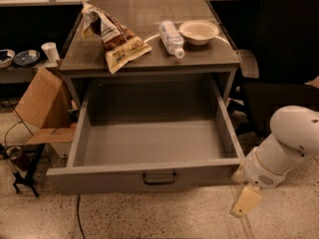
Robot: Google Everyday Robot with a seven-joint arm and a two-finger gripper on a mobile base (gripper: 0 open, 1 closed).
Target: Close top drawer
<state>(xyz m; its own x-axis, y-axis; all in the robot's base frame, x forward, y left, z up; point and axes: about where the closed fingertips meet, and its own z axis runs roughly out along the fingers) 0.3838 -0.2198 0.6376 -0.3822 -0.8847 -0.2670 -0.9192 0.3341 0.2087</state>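
Note:
The top drawer (pixel 149 144) is a deep plain grey box, pulled far out of the cabinet and empty inside. Its front panel (pixel 99 179) faces me low in the view, with a small dark handle (pixel 159 177) at its centre. My gripper (pixel 245 201) hangs from the white arm (pixel 284 146) at the lower right. It sits just past the right end of the drawer front, close to the floor and slightly in front of the panel. It holds nothing that I can see. The lower drawers are hidden behind the open one.
On the cabinet top (pixel 199 56) lie a chip bag (pixel 112 36), a water bottle (pixel 171 38) and a pale bowl (pixel 199 31). A cardboard box (pixel 42 106) leans at the left. A black chair (pixel 286 59) stands at the right. A cable (pixel 77 215) runs over the speckled floor.

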